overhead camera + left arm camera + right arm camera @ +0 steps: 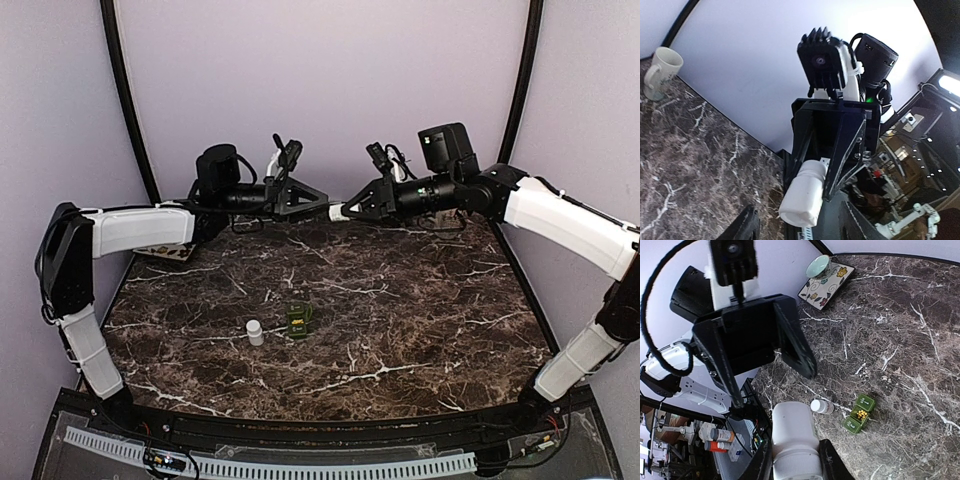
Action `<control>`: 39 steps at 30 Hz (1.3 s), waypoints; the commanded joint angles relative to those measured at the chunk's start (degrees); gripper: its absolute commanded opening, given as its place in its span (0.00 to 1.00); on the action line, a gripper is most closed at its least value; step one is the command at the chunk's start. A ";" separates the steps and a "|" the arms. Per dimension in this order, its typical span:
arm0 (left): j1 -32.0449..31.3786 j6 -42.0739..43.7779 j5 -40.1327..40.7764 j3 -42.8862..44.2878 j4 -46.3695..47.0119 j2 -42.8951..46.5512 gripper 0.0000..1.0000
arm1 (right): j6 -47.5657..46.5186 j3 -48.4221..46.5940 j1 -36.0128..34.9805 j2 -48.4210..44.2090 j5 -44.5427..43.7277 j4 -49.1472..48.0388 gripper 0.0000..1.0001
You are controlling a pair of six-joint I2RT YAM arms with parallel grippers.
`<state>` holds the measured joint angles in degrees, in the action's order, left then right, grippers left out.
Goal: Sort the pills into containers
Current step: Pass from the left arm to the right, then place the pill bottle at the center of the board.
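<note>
Containers: a small dark green box (300, 322) is set near the middle of the surface (430, 300), its compartments in a row with only the middle lid up.
Pills: yellow pills (860, 414) are seen in the middle compartment; what is in the other compartments cannot be told.
Second white bottle: a small capped bottle (255, 332) is placed just beside the box, on its left in the top view, apart from it.
White bottle: a larger white bottle (794, 425) is held in the air above the far part of the surface, between the two arms.
Right end effector: it (797, 444) is closed on the white bottle, one finger on each side of the body.
Left end effector: it (801, 227) is held open at the bottle's free end, with a gap on each side; nothing is gripped by it.
Cup: a pale cup (818, 266) is set on a patterned tile (832, 284) at the far left corner, well apart from the box.
</note>
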<state>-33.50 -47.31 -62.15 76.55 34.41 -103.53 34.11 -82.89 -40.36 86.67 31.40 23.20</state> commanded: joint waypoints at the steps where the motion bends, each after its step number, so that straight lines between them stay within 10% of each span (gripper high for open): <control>1: 0.01 16.09 9.37 -2.27 -10.78 8.14 0.56 | 2.70 -1.56 -0.12 -0.34 0.22 0.12 0.08; 14: -9.34 44.68 35.15 -7.99 -21.48 16.25 0.69 | 10.90 -3.42 1.84 0.99 5.71 -2.31 0.07; 39: -9.67 49.96 30.68 -11.92 -12.86 17.83 0.76 | 12.89 -3.36 2.36 4.14 12.64 -3.16 0.06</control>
<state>-43.24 1.37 -28.05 62.85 20.67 -85.91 46.41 -85.08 -38.24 90.65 41.87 22.72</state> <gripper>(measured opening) 0.768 0.245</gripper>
